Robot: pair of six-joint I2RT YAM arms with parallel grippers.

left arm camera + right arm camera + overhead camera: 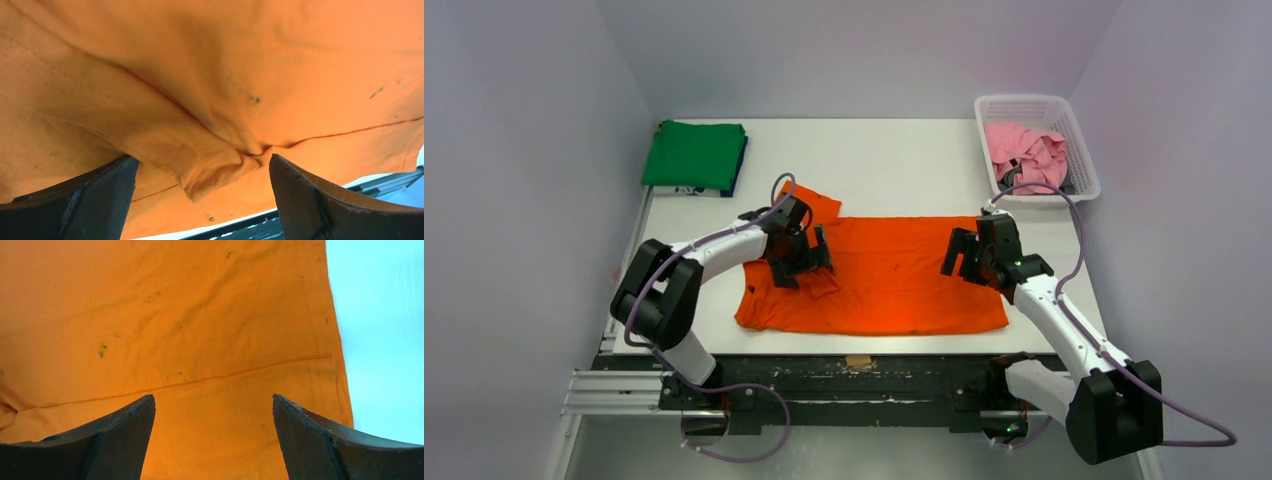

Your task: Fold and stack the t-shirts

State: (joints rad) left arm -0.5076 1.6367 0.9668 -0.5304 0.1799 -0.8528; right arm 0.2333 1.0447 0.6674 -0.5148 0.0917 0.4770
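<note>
Green t-shirt (694, 155) folded atop dark blue t-shirt (740, 168), tabletop's (894, 165) far left corner: two done. Orange t-shirt (894, 280) half-folded by the near edge; my left end effector (809, 260) and right end effector (965, 262) spread over it, empty. Pink t-shirt (1027, 150) bunched in basket (1036, 99), far right corner.

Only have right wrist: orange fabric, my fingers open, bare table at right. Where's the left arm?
Observer: The left gripper is over the other, left end of the same orange shirt, by the sleeves.
Operator: Gripping anything?
Observer: No. Its jaws stand wide open, with a bunched fold of fabric below the gap and nothing clamped.
Operator: Other shirts?
Observer: A folded green shirt sits on a dark blue shirt at the far left corner of the table. A crumpled pink shirt is in the white basket at far right.
</note>
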